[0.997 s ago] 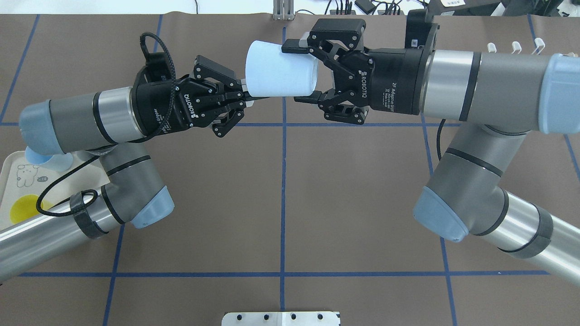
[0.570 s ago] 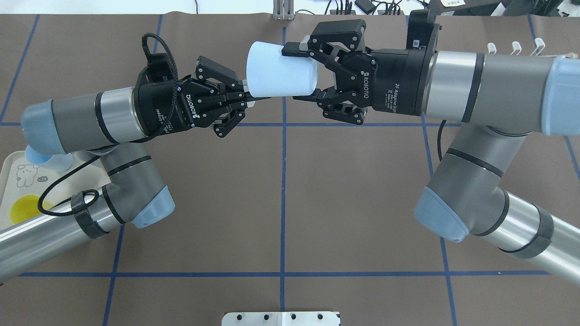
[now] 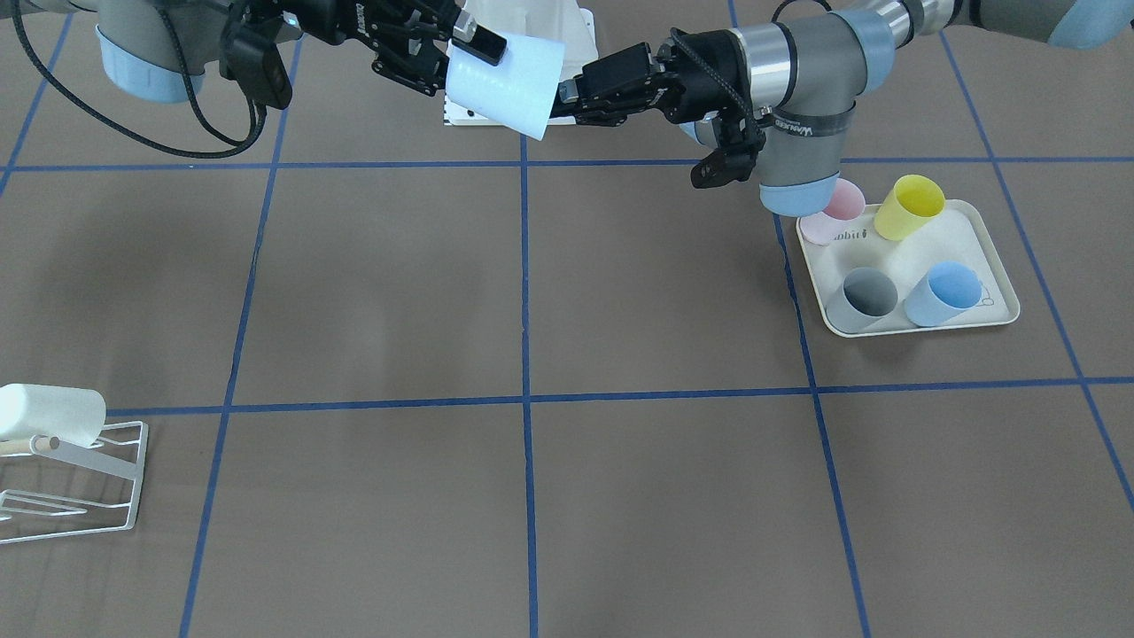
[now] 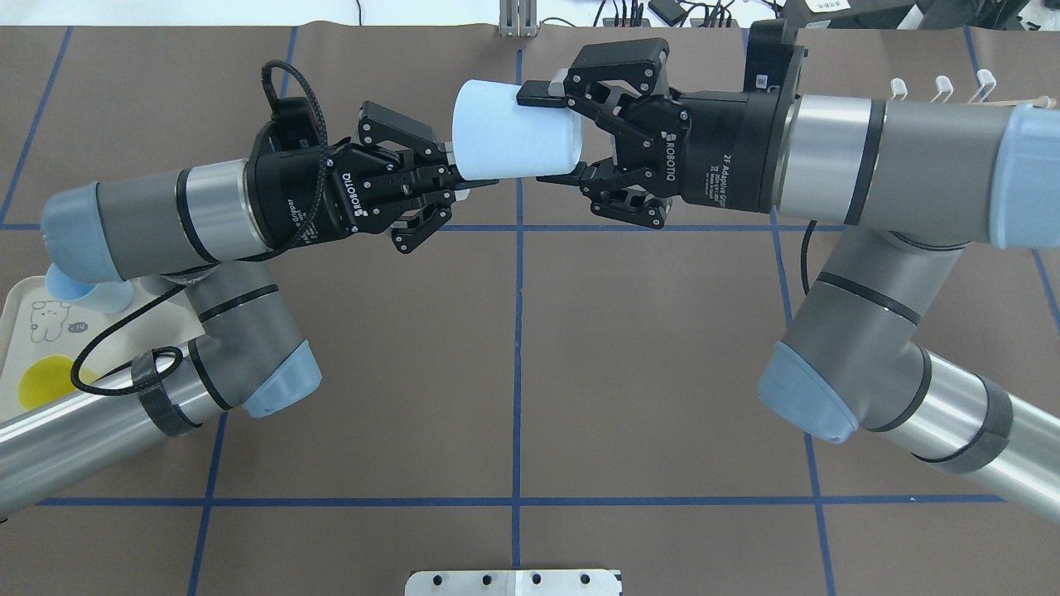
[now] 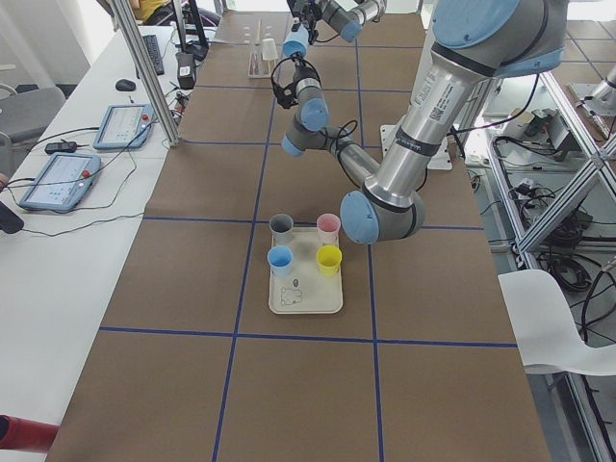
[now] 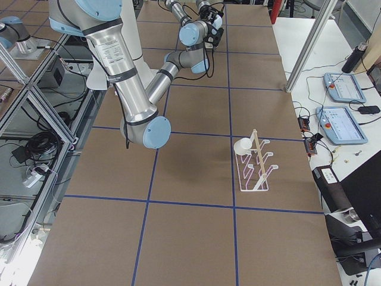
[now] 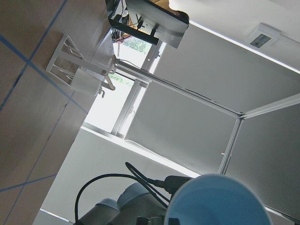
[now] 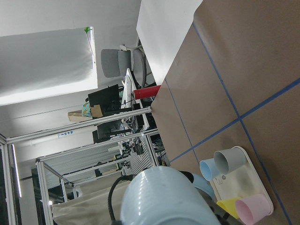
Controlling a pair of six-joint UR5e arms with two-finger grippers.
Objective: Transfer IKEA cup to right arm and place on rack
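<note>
The pale blue IKEA cup (image 4: 509,136) hangs on its side above the far middle of the table, between both grippers. My left gripper (image 4: 454,177) is starting to open at the cup's rim at its wide end. My right gripper (image 4: 552,132) spans the narrow base end, with one finger (image 4: 538,93) on the far side and the other on the near side, both against the wall. The cup also shows in the front-facing view (image 3: 505,84). The white wire rack (image 3: 75,483) stands at the table's right end and holds a white cup (image 3: 44,412) on a prong.
A cream tray (image 3: 921,326) on my left side holds a pink cup (image 3: 837,208), a yellow cup (image 3: 908,206), a grey cup (image 3: 864,297) and a blue cup (image 3: 948,292). The rack's prong tips (image 4: 940,83) show behind my right forearm. A white bracket (image 4: 513,583) sits at the near table edge.
The right gripper's fingers have closed in onto the cup's base end. The left gripper has begun to open at the rim. The cup has barely moved.
</note>
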